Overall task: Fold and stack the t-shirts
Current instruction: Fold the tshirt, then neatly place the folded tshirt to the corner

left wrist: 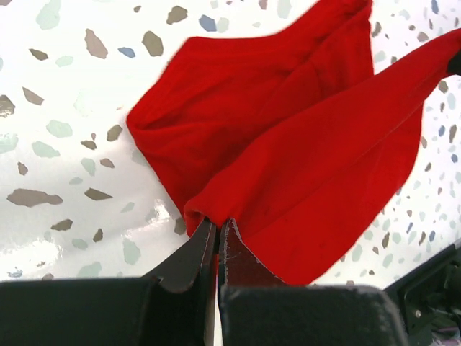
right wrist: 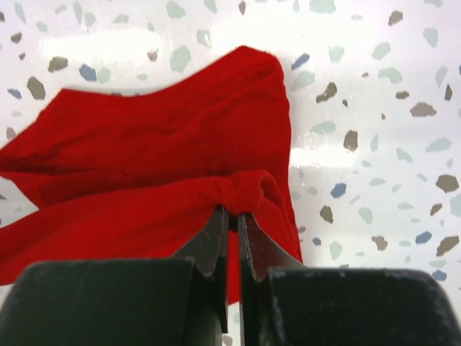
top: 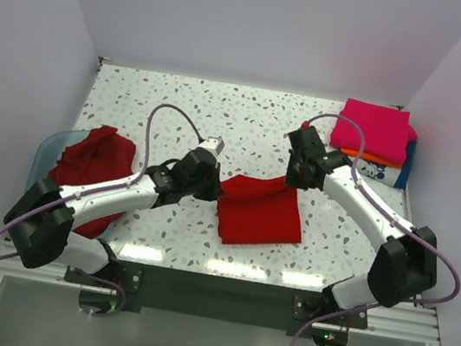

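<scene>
— Where was the red shirt point(top: 259, 211) when you paused?

— Mid-table, between my two grippers. My left gripper point(top: 213, 186) had pinched its ten o'clock corner, jaws closed tight on a fold. My right gripper point(top: 293, 181) was clamped the same way on the one o'clock corner.

— Could you see those grips from above?

— No, my wrists hid the fingertips there. Each wrist view showed the fingers point(left wrist: 191, 256) nearly together with red cloth bunched between them. The shirt spread away toward six over the speckled table point(top: 180, 104).

— What did only the top view give?

— The stack point(top: 375, 134) of folded shirts at the table's two o'clock corner, pink on top. It also showed the tub point(top: 48, 149) at nine, with a red heap point(top: 92, 160) in it.
</scene>
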{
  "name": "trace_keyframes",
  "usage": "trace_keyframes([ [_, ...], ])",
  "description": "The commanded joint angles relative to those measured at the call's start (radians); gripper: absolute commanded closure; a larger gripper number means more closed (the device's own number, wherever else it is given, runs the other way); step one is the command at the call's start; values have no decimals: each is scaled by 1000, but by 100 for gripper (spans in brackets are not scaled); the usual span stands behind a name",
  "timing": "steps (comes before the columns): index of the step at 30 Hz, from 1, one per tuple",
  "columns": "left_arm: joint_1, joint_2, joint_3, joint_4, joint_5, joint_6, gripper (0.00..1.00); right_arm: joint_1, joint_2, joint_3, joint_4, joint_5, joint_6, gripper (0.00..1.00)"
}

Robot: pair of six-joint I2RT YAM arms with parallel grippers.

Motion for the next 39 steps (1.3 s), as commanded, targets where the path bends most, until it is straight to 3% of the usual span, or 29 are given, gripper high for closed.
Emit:
trace_keyframes([
  [1,42,53,47,59,46,57,100,-34,49,82,67,7,-40,100],
  [3,63,108,106,36,34,66,100,-54,112,136,64,-4,-42,100],
  [6,98,164,253,-68,-29,97,49,-106,178,249,9,-50,-34,58],
  [7,98,168,288,-120,-53,118,20,-114,178,274,0,-51,-35,42],
  [9,98,159,360,-150,-87,134,2,-115,152,303,-2,-57,-42,29],
  [11,98,144,376,-170,-101,143,0,-121,131,297,3,-87,-55,19],
  [18,97,49,233,-132,-58,123,0,-137,7,141,43,-174,-80,13],
  [19,97,40,197,-121,-45,117,0,-140,-19,101,52,-186,-84,4],
  [20,98,29,177,-110,-37,117,0,-143,-33,81,64,-215,-85,1],
  [26,97,-78,22,-17,49,111,0,-183,-116,-68,133,-341,-85,1],
  [39,86,-102,-183,151,198,11,4,-347,-207,-388,320,-674,-100,1],
])
